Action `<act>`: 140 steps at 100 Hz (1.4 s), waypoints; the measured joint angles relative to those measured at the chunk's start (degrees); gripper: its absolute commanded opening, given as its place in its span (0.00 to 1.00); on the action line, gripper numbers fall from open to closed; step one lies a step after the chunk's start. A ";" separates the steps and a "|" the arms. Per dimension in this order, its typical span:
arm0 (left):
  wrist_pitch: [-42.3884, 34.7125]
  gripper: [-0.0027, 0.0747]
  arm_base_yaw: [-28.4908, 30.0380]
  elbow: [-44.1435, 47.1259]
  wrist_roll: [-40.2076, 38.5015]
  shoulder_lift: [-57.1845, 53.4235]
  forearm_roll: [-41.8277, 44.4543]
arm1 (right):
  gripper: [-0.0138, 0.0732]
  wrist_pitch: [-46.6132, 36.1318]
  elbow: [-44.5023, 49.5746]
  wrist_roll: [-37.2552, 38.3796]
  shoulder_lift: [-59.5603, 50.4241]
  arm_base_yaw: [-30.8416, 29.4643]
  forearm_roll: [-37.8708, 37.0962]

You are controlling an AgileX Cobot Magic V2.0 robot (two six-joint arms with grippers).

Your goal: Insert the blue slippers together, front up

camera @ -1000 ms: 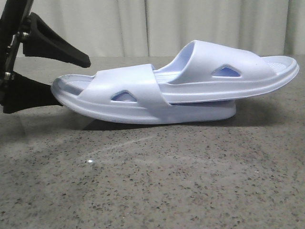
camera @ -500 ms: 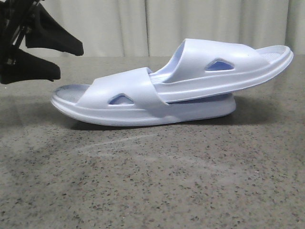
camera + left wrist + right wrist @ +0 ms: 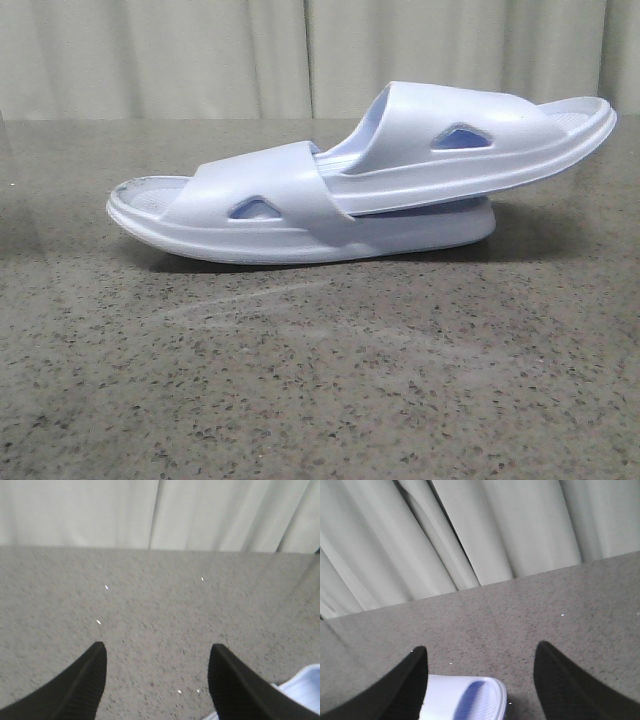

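The left gripper (image 3: 156, 680), which a second earlier had stood at the left edge of the front view with its lower finger against the toe end of the lower slipper (image 3: 300, 215), rose clear and withdrew out of that view altogether. Once it let go, the upper slipper (image 3: 465, 145) tipped so that its far end sat a little higher. The lower slipper settled with its right end a little off the bench (image 3: 320, 380).
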 measured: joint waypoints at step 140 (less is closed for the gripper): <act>-11.23 0.53 0.00 24.61 0.32 -39.48 5.22 | 0.50 5.45 11.62 -0.11 -20.45 0.00 -26.69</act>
